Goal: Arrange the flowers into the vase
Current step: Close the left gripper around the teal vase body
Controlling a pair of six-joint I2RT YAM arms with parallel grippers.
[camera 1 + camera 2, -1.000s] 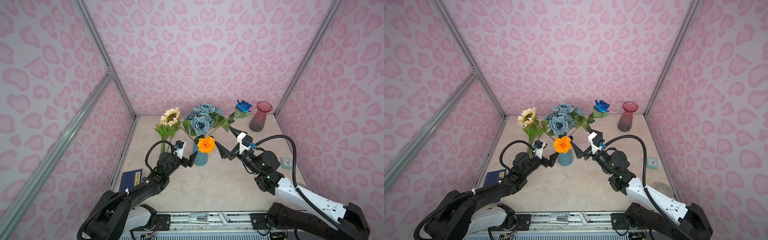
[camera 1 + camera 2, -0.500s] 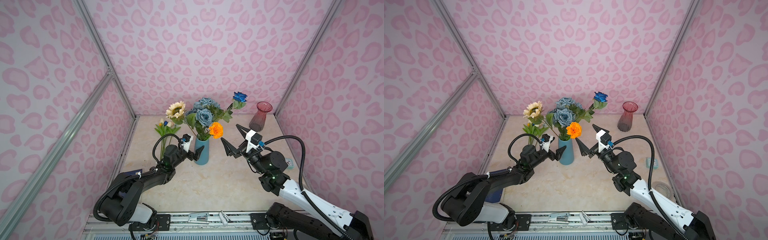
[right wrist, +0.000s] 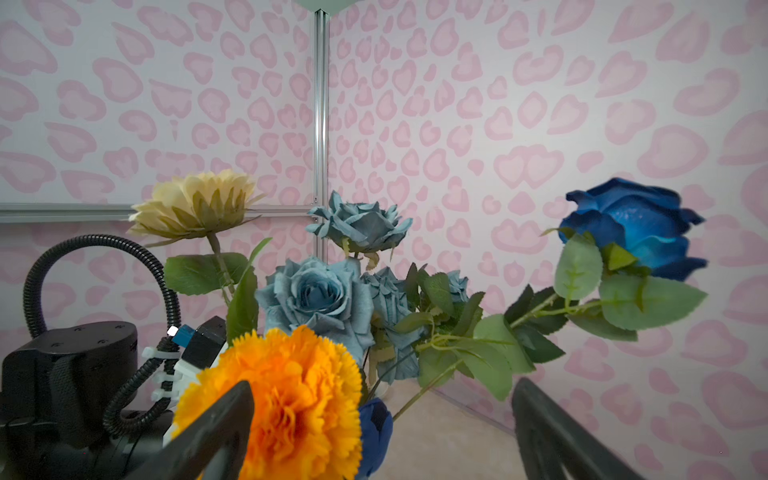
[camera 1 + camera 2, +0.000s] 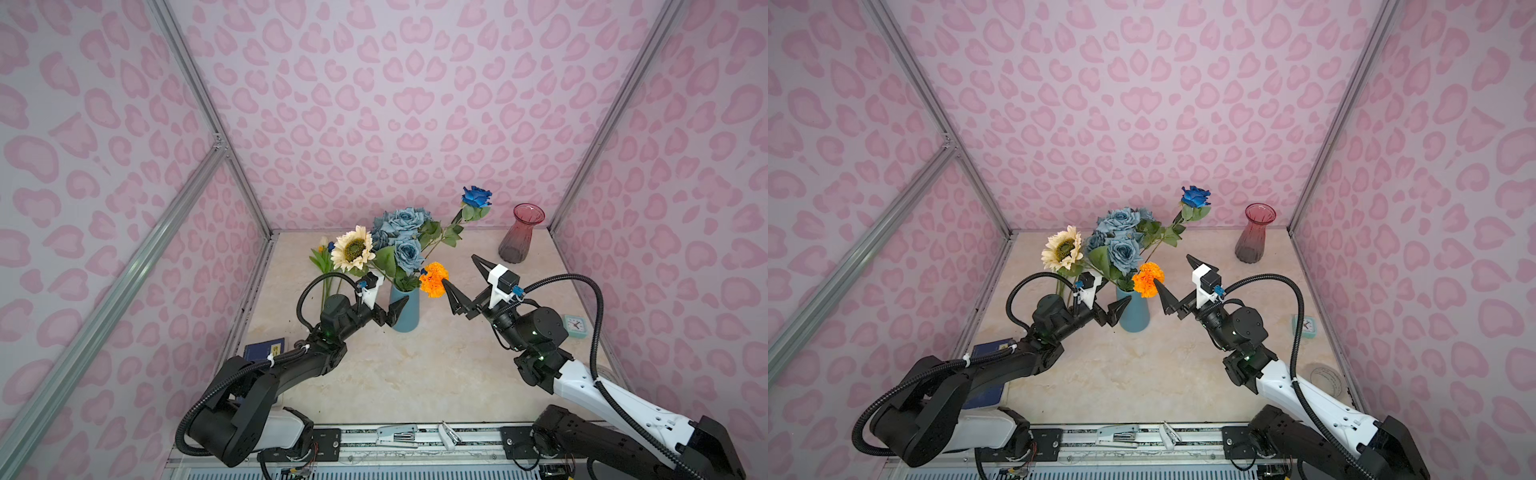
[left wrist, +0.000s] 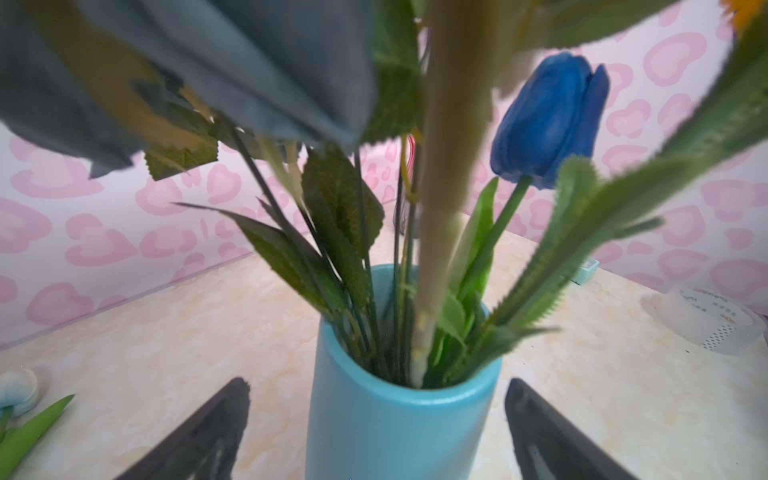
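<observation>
Two robot arms face a bouquet on a pale marbled bench [image 4: 374, 374]. My left claw [image 4: 395, 312] is spread wide and grips nothing. The blue vase [image 5: 395, 428] stands upright between its jaws with a gap on each side, which I read as a bracket to stop it tipping. Above that claw, rising from the vase, are the cream sunflower [image 4: 353, 249] and the dusty-blue rose bunch [image 4: 401, 232]. The bright blue rose [image 4: 476, 196] leans far out on its long stem over the right claw's side, and a blue tulip [image 5: 548, 120] sits among the stems. My right claw [image 4: 459, 269] is also spread wide and empty, tilted up toward the flower heads. The orange marigold [image 4: 434, 278] hangs out past the vase rim right against its nearer jaw, and I cannot tell whether they touch. I judge the claw is there to tidy that bloom. Beyond the left claw, a few small tulips [image 4: 323, 249] lie on the bench outside the vase, so the arranging looks unfinished. A red glass vase [image 4: 519, 235] stands empty well beyond the right claw.
</observation>
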